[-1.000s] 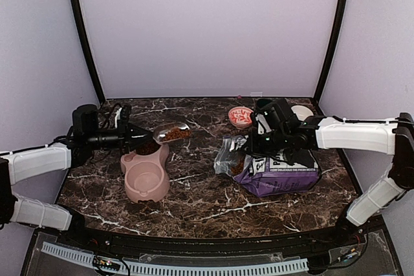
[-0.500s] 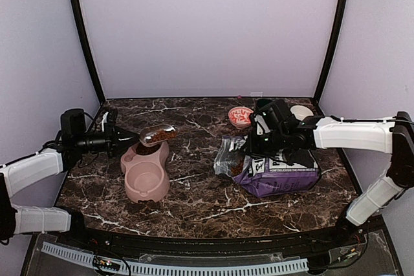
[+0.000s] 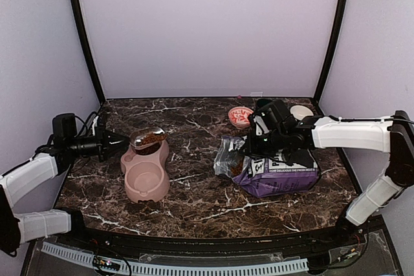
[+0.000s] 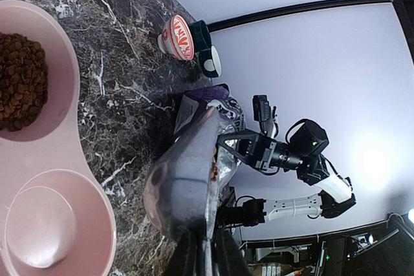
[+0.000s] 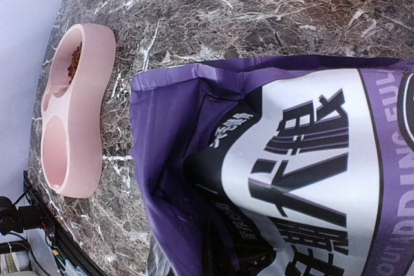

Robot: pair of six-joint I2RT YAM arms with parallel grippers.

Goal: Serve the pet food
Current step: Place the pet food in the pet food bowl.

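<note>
My left gripper (image 3: 115,141) is shut on the handle of a clear scoop (image 3: 147,139). The scoop holds pet food (image 3: 153,138) over the far compartment of the pink double bowl (image 3: 132,189). In the left wrist view the scoop (image 4: 184,179) rises from my fingertips (image 4: 187,260), and a heap of pet food (image 4: 19,82) lies in the bowl's far compartment; the near one is bare. My right gripper (image 3: 257,141) is shut on the open edge of the purple-and-white bag (image 3: 284,172). The bag (image 5: 291,159) fills the lower right of the right wrist view and hides the fingers.
A small red-and-white bowl (image 3: 240,116), a dark cup (image 3: 262,103) and a white dish (image 3: 301,112) stand at the back right. Black posts and purple walls close in the marble table (image 3: 194,205).
My left arm has drawn back to the left with the scoop, bringing it from over the right edge of the bowl to over the far compartment. The right arm and the bag have stayed put.
</note>
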